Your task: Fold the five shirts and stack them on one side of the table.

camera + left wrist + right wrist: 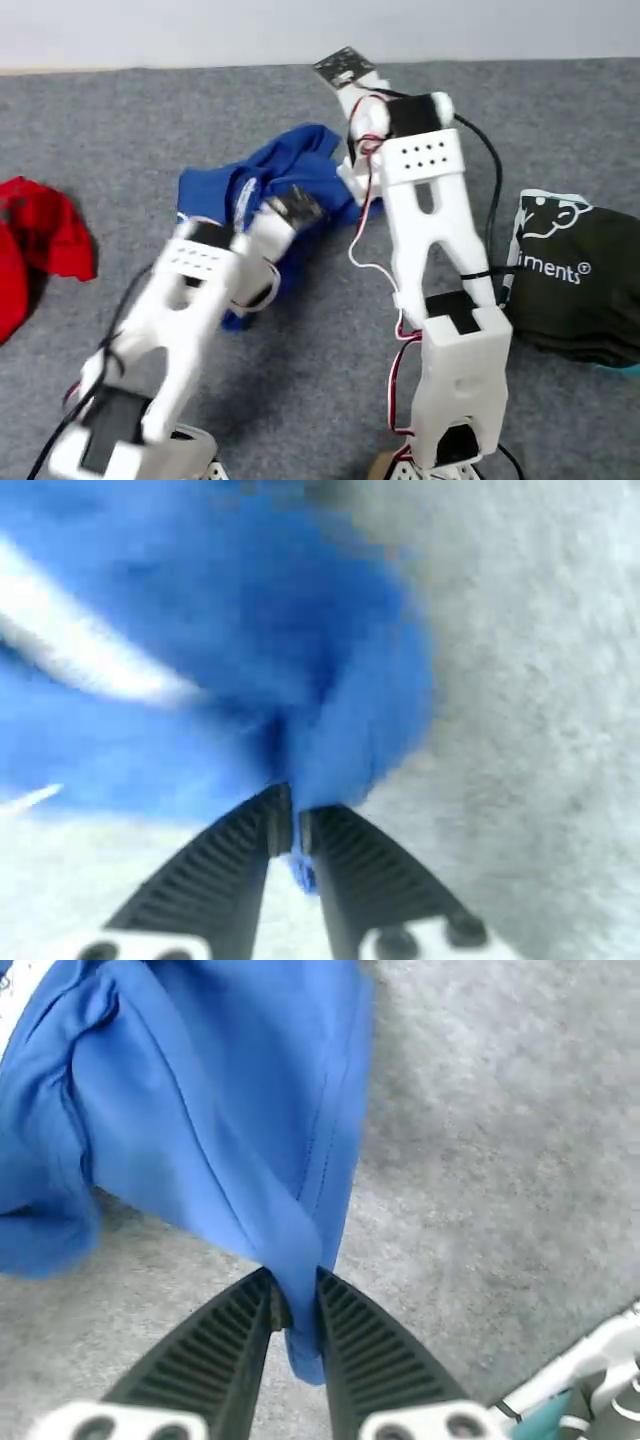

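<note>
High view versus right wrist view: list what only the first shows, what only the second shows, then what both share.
High view, not the right wrist view: a crumpled red shirt at the picture's left edge. Right wrist view, not the high view: a close look at the right tool, shut on a fold of the blue shirt. Both: the bunched blue shirt and the grey table beneath it.

red shirt (38, 238) cut off, blue shirt (210, 630) blurred
</note>
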Controlling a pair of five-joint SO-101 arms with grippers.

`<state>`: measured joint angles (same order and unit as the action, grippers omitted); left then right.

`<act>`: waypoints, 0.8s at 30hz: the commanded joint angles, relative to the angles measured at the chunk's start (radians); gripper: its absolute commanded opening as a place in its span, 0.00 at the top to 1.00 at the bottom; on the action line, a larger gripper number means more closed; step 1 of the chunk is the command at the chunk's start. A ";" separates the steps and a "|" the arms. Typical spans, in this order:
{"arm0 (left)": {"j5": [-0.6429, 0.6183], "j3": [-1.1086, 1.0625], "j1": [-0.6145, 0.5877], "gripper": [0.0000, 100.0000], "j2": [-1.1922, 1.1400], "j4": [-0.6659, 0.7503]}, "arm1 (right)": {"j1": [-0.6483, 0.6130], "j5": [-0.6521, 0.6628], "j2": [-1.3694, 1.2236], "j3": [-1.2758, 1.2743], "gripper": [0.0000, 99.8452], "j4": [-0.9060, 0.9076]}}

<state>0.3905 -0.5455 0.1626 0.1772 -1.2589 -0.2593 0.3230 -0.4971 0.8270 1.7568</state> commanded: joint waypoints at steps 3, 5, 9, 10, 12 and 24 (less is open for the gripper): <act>-0.002 0.136 -0.110 1.00 0.287 -0.097 | 0.050 0.009 0.082 0.005 0.99 0.039; -0.006 0.168 -0.149 1.00 0.368 -0.103 | 0.051 0.009 0.111 0.005 0.99 0.039; -0.009 0.229 -0.252 1.00 0.496 -0.095 | 0.051 0.011 0.194 0.005 0.99 0.038; -0.011 0.246 -0.279 1.00 0.516 -0.094 | 0.054 0.011 0.217 0.005 0.99 0.038; -0.046 0.288 -0.336 1.00 0.546 -0.094 | 0.074 0.011 0.260 0.005 0.99 0.038; -0.213 0.489 -0.643 1.00 0.566 0.009 | 0.196 0.008 0.513 0.005 0.99 0.038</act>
<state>0.2186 -0.1266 -0.4312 0.7204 -1.2896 -0.0997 0.3230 -0.0813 0.8255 1.7568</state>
